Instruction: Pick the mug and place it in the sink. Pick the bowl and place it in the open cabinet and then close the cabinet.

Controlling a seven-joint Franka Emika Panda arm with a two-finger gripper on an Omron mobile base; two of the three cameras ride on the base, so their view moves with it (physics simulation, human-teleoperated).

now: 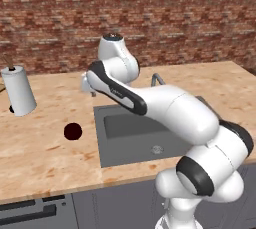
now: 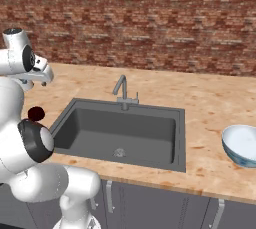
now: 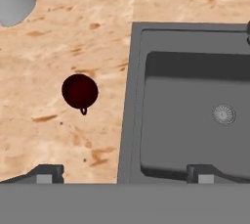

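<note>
Maroon and almost black, the mug (image 1: 73, 131) sat on the wooden table (image 1: 45, 153) just left of the sink (image 1: 130, 138), apart from its rim. Above the table the hand (image 3: 124, 174) hovered with fingers spread wide, pinching nothing. Right of the sink lay the bowl (image 2: 242, 145); a paper towel roll (image 1: 18, 90) stood far left.

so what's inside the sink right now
Inside the sink only the round metal drain shows on the dark floor; no dishes. The mug sits on the counter beside it. In the left base view the arm covers part of the basin.
</note>
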